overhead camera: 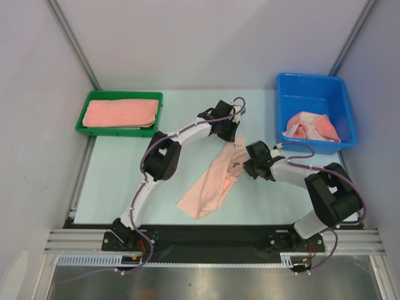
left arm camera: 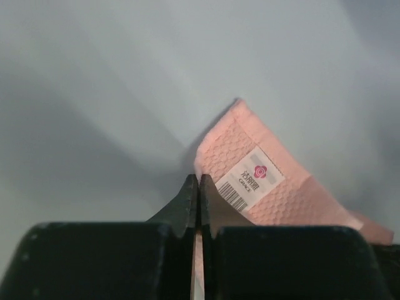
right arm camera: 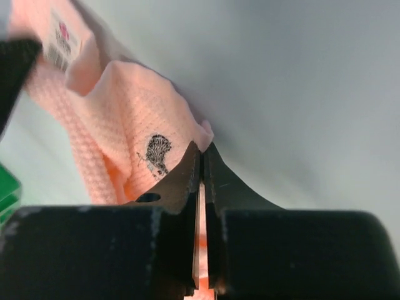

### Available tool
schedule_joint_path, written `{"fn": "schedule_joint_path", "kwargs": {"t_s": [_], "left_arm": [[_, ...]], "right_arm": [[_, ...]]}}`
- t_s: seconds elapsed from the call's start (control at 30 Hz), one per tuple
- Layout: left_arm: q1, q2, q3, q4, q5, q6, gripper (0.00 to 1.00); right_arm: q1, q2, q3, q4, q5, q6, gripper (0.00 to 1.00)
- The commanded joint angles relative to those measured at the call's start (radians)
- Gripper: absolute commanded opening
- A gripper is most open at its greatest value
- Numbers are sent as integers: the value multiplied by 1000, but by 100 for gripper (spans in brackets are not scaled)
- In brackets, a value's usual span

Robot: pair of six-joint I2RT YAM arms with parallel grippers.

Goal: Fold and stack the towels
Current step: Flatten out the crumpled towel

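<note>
A peach towel (overhead camera: 209, 184) lies crumpled on the pale table, stretching from the centre toward the near left. My left gripper (overhead camera: 232, 132) is shut on its far corner; in the left wrist view the closed gripper (left arm camera: 199, 182) pinches the towel (left arm camera: 281, 194) beside its white barcode label (left arm camera: 249, 179). My right gripper (overhead camera: 248, 164) is shut on the towel's right edge; in the right wrist view the gripper (right arm camera: 201, 151) clamps the cloth (right arm camera: 119, 106) just right of a small dark motif (right arm camera: 156, 152). A folded salmon towel (overhead camera: 120, 112) lies in the green tray (overhead camera: 87, 128). Pink and white towels (overhead camera: 310, 127) are bunched in the blue bin (overhead camera: 312, 87).
The green tray stands at the far left of the table and the blue bin at the far right. Grey walls close in the left, back and right sides. A metal rail (overhead camera: 212, 239) carrying both arm bases runs along the near edge.
</note>
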Motion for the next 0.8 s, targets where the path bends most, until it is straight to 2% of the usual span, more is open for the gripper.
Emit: {"fn": "schedule_joint_path", "kwargs": {"t_s": [0.0,0.03,0.1,0.13,0.17,0.27,0.33,0.37,0.43,0.47,0.5,0.67,0.77], "left_arm": [[39,-138,-100,-19,41,-42,0],[74,-191,-153,8,45,-86,0],[108,-323,-382,88,62,-165,0],[137,-449,-466,169,71,-186,0],[150,-516,-607,196,42,-211,0],[173,-673,-808,242,44,-303,0],[173,-714,-873,236,59,-358,9],[174,-721,-927,237,56,-371,19],[174,-731,-974,259,30,-400,27],[174,-727,-988,257,6,-400,41],[183,-718,-984,250,-20,-388,46],[217,-646,-860,181,-77,-331,55],[232,-595,-773,128,-136,-314,59]], "right_arm": [[-74,-34,-17,25,71,-202,0],[-86,-48,-14,47,57,-341,0],[-103,-77,7,68,16,-452,0],[-120,-81,21,68,-4,-551,0],[-127,-75,39,59,-19,-595,0],[-149,-3,124,30,-111,-732,0],[-154,60,191,30,-231,-785,0],[-151,88,211,33,-284,-831,0],[-149,160,254,39,-387,-859,0],[-149,178,262,51,-418,-880,0],[-149,198,268,61,-441,-890,0],[-141,223,276,96,-552,-931,0],[-140,223,280,96,-564,-940,0]]}}
